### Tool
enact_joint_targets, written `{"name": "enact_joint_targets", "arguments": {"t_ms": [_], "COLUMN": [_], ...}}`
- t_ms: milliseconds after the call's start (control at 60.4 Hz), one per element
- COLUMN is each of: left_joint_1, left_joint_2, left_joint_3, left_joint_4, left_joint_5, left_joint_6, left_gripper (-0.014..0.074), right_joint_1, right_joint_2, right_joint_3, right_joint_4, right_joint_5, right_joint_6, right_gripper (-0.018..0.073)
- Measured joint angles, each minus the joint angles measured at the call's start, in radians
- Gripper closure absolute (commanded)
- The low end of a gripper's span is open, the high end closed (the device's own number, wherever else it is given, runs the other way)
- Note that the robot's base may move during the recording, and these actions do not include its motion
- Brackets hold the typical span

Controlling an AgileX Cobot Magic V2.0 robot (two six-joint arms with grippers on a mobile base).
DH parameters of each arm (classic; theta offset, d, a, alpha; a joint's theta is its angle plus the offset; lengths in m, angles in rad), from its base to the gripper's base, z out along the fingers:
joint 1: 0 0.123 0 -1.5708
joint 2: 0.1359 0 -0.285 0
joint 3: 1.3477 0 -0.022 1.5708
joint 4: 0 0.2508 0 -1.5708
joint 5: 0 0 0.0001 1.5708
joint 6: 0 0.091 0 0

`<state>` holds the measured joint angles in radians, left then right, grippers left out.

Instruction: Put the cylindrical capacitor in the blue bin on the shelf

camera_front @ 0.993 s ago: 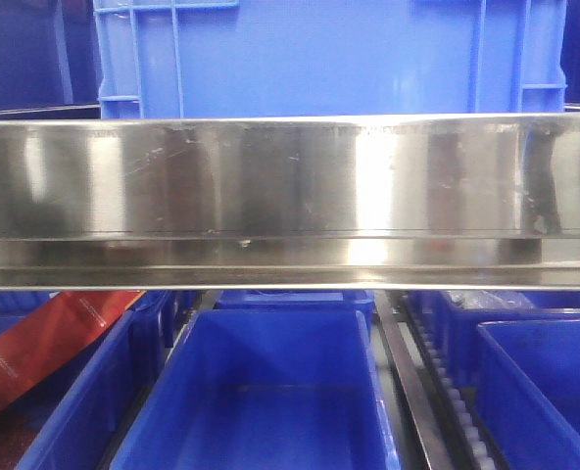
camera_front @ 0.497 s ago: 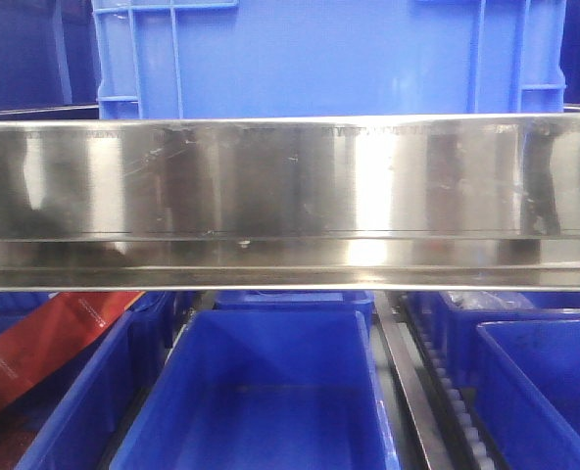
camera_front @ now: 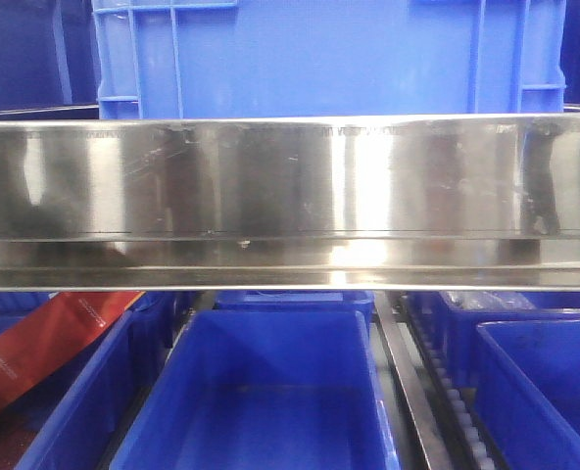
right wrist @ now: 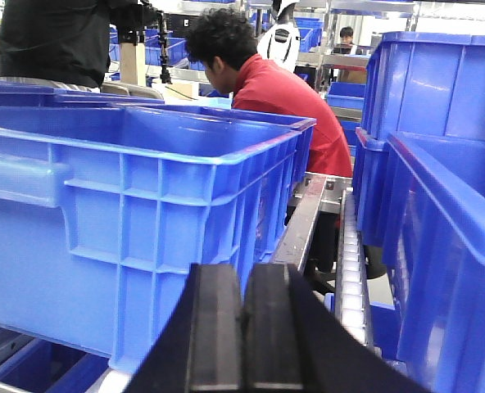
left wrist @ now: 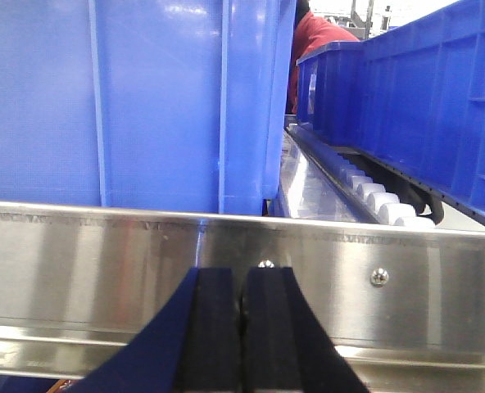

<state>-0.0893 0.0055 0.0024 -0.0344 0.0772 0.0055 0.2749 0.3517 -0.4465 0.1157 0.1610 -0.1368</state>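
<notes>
1. Front view: the shiny steel rail of the shelf (camera_front: 290, 201) runs straight across the middle. A large blue crate (camera_front: 329, 59) stands on the tier above it. Below the rail sits an open blue bin (camera_front: 261, 392), with more blue bins to either side. A red packet (camera_front: 45, 338) leans in the bin on the left. No cylindrical capacitor can be seen here.

2. Left wrist view: the left gripper (left wrist: 242, 299) has its black fingers (left wrist: 214, 327) pressed together with nothing between them, right in front of the shelf rail. A blue crate wall (left wrist: 136, 98) rises behind the rail.

3. Right wrist view: the right gripper (right wrist: 242, 315) is likewise clenched and holds nothing. A blue crate (right wrist: 136, 213) stands to its left, and a person in a red shirt (right wrist: 287, 98) bends behind it.
</notes>
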Motion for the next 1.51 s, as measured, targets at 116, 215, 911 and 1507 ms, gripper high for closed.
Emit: {"name": "enact_joint_targets", "arguments": {"t_ms": [116,215,911,1507], "left_joint_1": [0.0,0.0,0.0,0.0], "left_joint_2": [0.0,0.0,0.0,0.0], "left_joint_3": [0.0,0.0,0.0,0.0], "left_joint_4": [0.0,0.0,0.002,0.002], "left_joint_5": [0.0,0.0,0.0,-0.002], "left_joint_6": [-0.005,-0.005,-0.005,-0.005], "left_gripper": [0.0707,0.0707,0.0707,0.0707], "right_joint_1": [0.0,0.0,-0.296,-0.3], "right_joint_2": [0.0,0.0,-0.308,-0.348], "right_joint_3": [0.0,0.0,0.325,0.445], "right_joint_4": [0.0,0.0,-0.008,0.006], "right_joint_5": [0.0,0.0,0.059,-0.011], "right_joint_6": [0.0,0.0,0.0,0.028], "right_gripper": [0.0722,0.0722,0.0722,0.0722]}}
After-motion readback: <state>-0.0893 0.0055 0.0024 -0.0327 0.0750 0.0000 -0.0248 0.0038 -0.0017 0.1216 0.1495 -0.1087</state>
